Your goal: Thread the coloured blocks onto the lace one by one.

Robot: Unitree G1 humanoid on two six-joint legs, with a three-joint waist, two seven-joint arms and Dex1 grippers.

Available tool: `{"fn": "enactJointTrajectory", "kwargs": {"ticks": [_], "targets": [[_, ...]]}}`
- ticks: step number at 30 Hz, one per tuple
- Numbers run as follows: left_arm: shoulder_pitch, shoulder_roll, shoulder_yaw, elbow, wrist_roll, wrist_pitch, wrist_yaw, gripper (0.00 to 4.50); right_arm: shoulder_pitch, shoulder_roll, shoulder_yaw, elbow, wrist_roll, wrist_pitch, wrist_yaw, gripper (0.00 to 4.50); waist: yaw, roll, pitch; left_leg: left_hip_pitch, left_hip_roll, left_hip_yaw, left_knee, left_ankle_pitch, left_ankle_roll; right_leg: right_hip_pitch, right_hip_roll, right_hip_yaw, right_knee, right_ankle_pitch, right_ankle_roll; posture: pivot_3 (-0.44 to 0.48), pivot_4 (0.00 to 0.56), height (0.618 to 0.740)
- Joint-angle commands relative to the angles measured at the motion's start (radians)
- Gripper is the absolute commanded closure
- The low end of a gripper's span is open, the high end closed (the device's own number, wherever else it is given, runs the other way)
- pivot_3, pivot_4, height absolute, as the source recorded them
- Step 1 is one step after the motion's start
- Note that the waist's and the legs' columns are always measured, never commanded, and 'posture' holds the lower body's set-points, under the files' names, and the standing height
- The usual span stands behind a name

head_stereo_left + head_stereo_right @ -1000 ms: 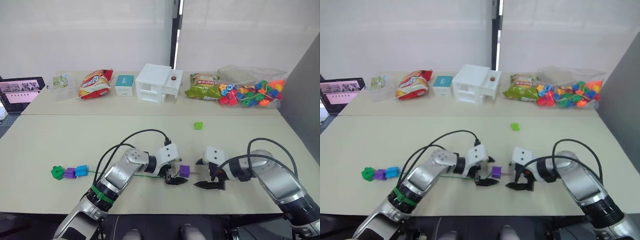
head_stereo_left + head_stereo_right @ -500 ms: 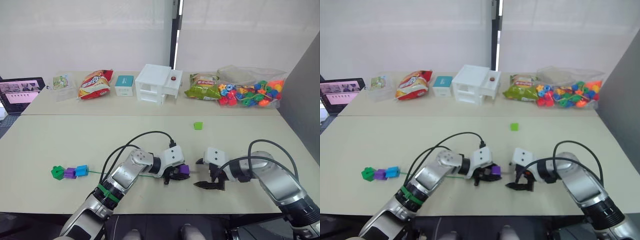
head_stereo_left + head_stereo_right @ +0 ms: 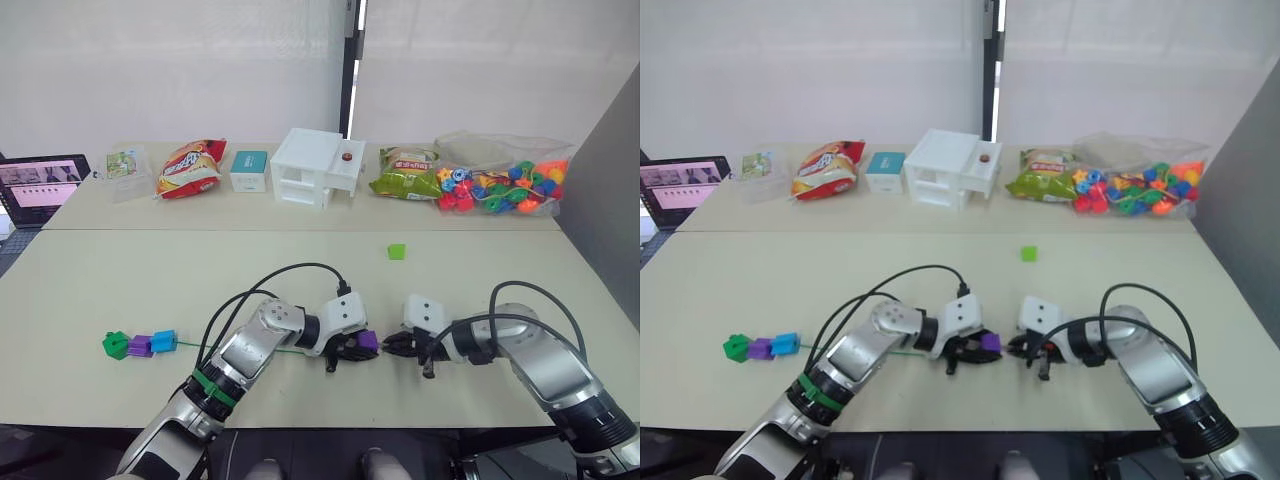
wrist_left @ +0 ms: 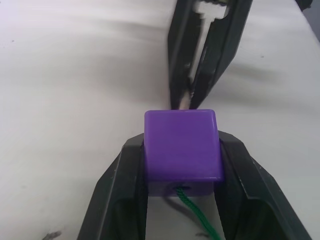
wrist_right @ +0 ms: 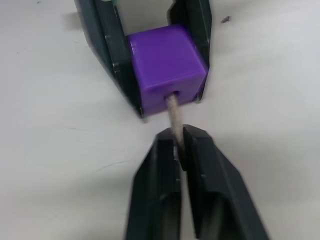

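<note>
A purple block [image 4: 182, 150] sits on the table's near middle, with my left gripper [image 3: 352, 349] shut on its two sides. The green lace [image 4: 197, 220] enters its hole on my left gripper's side. The lace's stiff pale tip [image 5: 173, 112] sticks out of the opposite face, and my right gripper [image 5: 179, 134] is shut on that tip. Farther left, a dark green block [image 3: 116, 345], a second purple block [image 3: 140, 346] and a blue block [image 3: 163, 341] lie in a row on the lace. A light green block [image 3: 397, 251] lies alone farther back.
Along the far table stand a laptop [image 3: 42, 185], a red snack bag [image 3: 190, 166], a teal box [image 3: 249, 170], a white box [image 3: 315, 167], a green snack bag [image 3: 405, 172] and a clear bag of mixed beads [image 3: 500, 187]. Black cables loop over both arms.
My left gripper closed on the purple block. My right gripper then moved left up to the block and shut on the lace tip.
</note>
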Motion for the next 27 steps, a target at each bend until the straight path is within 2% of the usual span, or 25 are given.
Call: {"fn": "enactJointTrajectory", "kwargs": {"ticks": [1,4,8,11,13,14,16,18,20,22,27], "targets": [[0.001,0.022,0.018,-0.041,-0.023,0.011,-0.031,3.3,-0.025,-0.03,-0.01,0.015,-0.02,-0.024,0.009,4.5,0.0,0.0,0.0,0.0,0.0,0.0,0.0,0.0,0.0,0.0,0.0,0.0,0.0,0.0,0.0,0.0,0.15,0.74],[0.019,0.064,0.039,-0.085,-0.036,0.036,-0.044,3.3,-0.028,-0.039,-0.009,0.008,-0.015,-0.03,0.02,4.5,0.0,0.0,0.0,0.0,0.0,0.0,0.0,0.0,0.0,0.0,0.0,0.0,0.0,0.0,0.0,0.0,0.15,0.74],[0.112,0.215,0.133,-0.209,-0.103,0.091,-0.095,3.3,-0.037,-0.053,-0.013,-0.021,0.0,-0.022,0.037,4.5,-0.013,0.0,0.0,0.0,0.001,0.0,-0.001,0.0,0.0,-0.002,0.0,0.0,0.001,0.0,0.0,0.0,0.15,0.74],[0.181,0.348,0.205,-0.24,-0.13,0.061,-0.147,3.3,-0.038,-0.062,-0.015,-0.039,0.009,-0.013,0.047,4.5,-0.017,0.0,0.0,0.0,0.001,0.0,-0.001,0.0,0.0,-0.002,0.0,0.0,0.001,0.0,0.0,0.0,0.15,0.74],[0.248,0.478,0.277,-0.206,-0.14,0.003,-0.214,3.3,-0.038,-0.066,-0.017,-0.054,0.015,-0.003,0.049,4.5,-0.026,0.0,0.0,0.0,0.001,0.0,-0.001,0.0,0.0,-0.002,0.0,0.0,0.001,0.0,0.0,0.0,0.15,0.74],[0.284,0.564,0.323,-0.134,-0.126,-0.083,-0.253,3.3,-0.037,-0.066,-0.018,-0.062,0.018,0.0,0.049,4.5,-0.028,0.0,0.0,0.0,0.002,0.0,-0.002,0.0,0.0,-0.002,0.001,0.0,0.001,0.0,0.0,0.0,0.15,0.74],[0.319,0.67,0.39,-0.008,-0.116,-0.2,-0.295,3.3,-0.033,-0.067,-0.02,-0.076,0.023,0.007,0.049,4.5,-0.033,0.0,0.0,0.002,0.003,0.001,-0.004,0.0,0.0,-0.003,0.001,0.0,0.001,-0.001,-0.001,0.0,0.15,0.74],[0.319,0.711,0.423,0.076,-0.125,-0.255,-0.312,3.3,-0.03,-0.068,-0.022,-0.082,0.026,0.012,0.051,4.5,-0.03,0.002,0.001,0.003,0.003,0.001,-0.005,0.0,0.0,-0.002,0.002,0.0,0.001,-0.001,-0.002,0.0,0.15,0.74],[0.321,0.781,0.44,0.219,-0.078,-0.389,-0.336,3.3,-0.033,-0.065,-0.02,-0.084,0.026,0.011,0.053,4.5,-0.025,0.002,0.001,0.002,0.002,0.002,-0.004,0.0,0.0,-0.002,0.001,0.0,0.0,-0.002,-0.002,0.0,0.15,0.74],[0.313,0.814,0.443,0.312,-0.04,-0.489,-0.343,3.3,-0.035,-0.063,-0.018,-0.082,0.025,0.009,0.054,4.5,-0.021,0.002,0.001,0.002,0.002,0.002,-0.004,0.0,0.0,-0.002,0.001,-0.001,0.0,-0.002,-0.002,0.0,0.15,0.74],[0.282,0.779,0.469,0.301,-0.097,-0.456,-0.35,3.3,-0.058,-0.043,-0.001,-0.063,0.015,0.005,0.057,4.5,-0.022,0.002,0.002,0.001,0.002,0.002,-0.004,0.0,0.0,-0.003,0.001,-0.001,0.002,-0.001,-0.002,0.0,0.15,0.74]]}}
